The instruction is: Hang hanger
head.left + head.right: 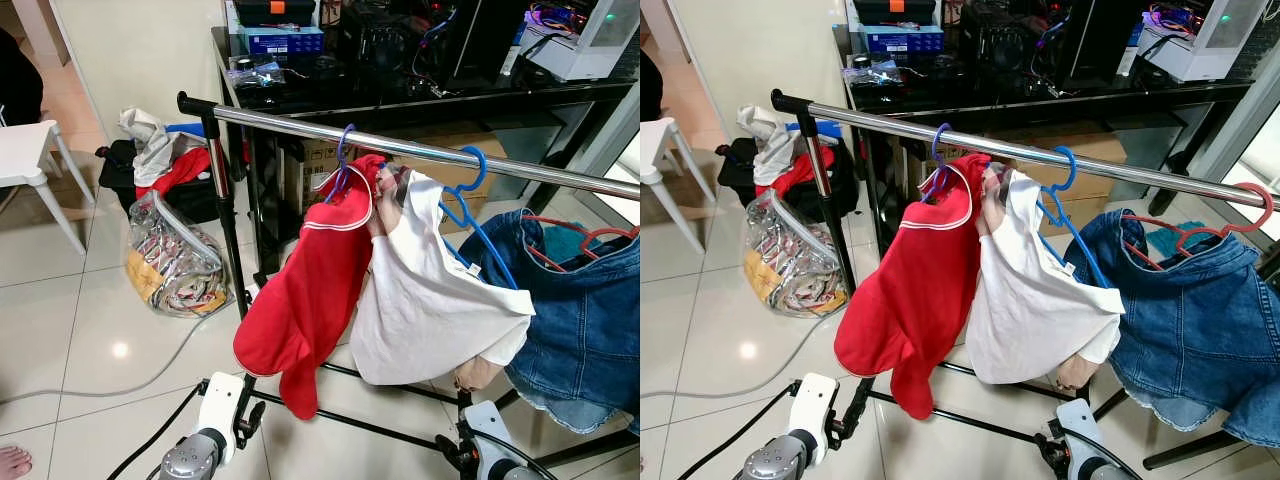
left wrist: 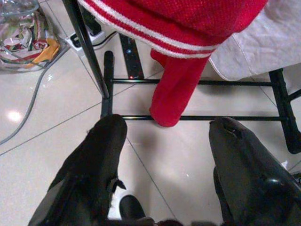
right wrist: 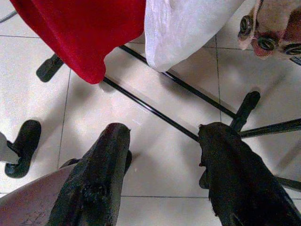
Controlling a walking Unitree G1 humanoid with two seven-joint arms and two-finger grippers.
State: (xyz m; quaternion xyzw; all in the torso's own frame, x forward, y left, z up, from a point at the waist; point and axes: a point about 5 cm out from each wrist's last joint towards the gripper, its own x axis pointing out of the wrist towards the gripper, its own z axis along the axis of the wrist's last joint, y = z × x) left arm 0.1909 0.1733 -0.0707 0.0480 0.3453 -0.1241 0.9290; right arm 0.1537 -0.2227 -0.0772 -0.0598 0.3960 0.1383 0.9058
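Note:
A silver rail (image 1: 420, 150) on a black rack crosses the scene at chest height. Three hangers are hooked on it: a purple hanger (image 1: 344, 152) carrying a red garment (image 1: 310, 290), a blue hanger (image 1: 468, 180) carrying a white shirt (image 1: 430, 290), and a red hanger (image 1: 1240, 215) carrying a denim jacket (image 1: 585, 320). Both arms are low, below the clothes. My left gripper (image 2: 171, 125) is open over the floor tiles near the red sleeve, empty. My right gripper (image 3: 164, 132) is open above the rack's base bars, also empty.
The rack's black base bars (image 2: 188, 82) and upright post (image 1: 228, 230) lie close ahead. A clear plastic bag (image 1: 175, 265) and a grey cable (image 1: 120, 385) lie on the floor at left. A white chair (image 1: 25, 150) stands at the far left; a black desk (image 1: 400, 95) stands behind. A person's foot (image 1: 12, 460) is at lower left.

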